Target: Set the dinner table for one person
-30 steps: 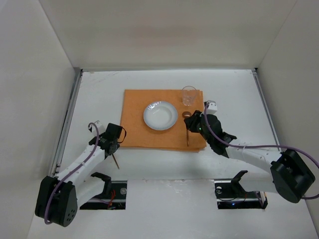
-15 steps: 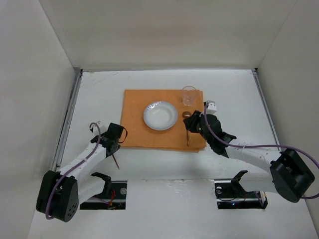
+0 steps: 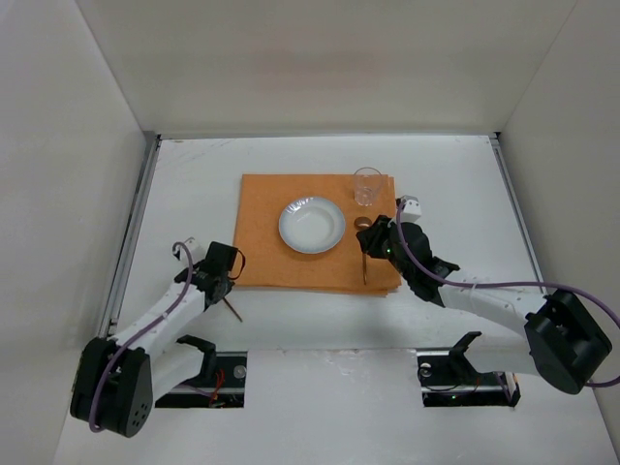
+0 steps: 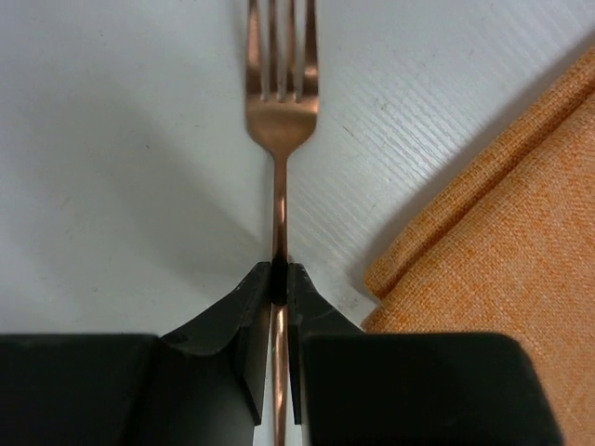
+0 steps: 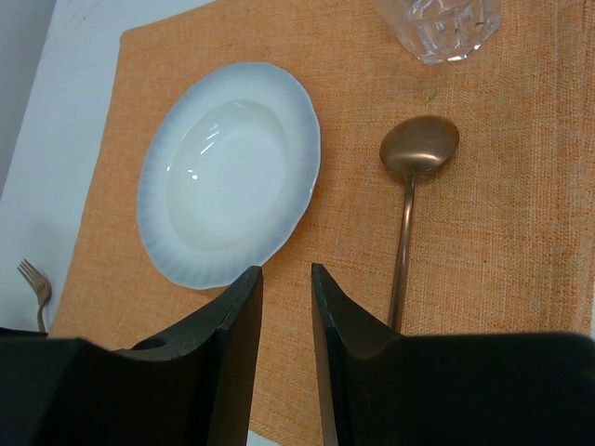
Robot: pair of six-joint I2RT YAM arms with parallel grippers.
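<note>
**One fork gripped on the left**

Your counter (image 3: 194, 184) lies under both arms and carries everything. Directly below your left pincer (image 4: 279, 279) it is bare white, and there sits the fork (image 4: 279, 93), tines pointing away from the pincer. The jaws stood apart a second ago and have now clamped shut on its handle. Just to that pincer's right is a corner of the orange mat (image 4: 483, 251). Your right pincer (image 5: 286, 307) hovers over the mat, slightly parted and empty. The plate (image 5: 228, 172) is ahead-left, the spoon (image 5: 414, 186) ahead-right, and the glass (image 5: 437, 23) beyond. The fork looks like the last piece, so carry it beside the plate.
</note>
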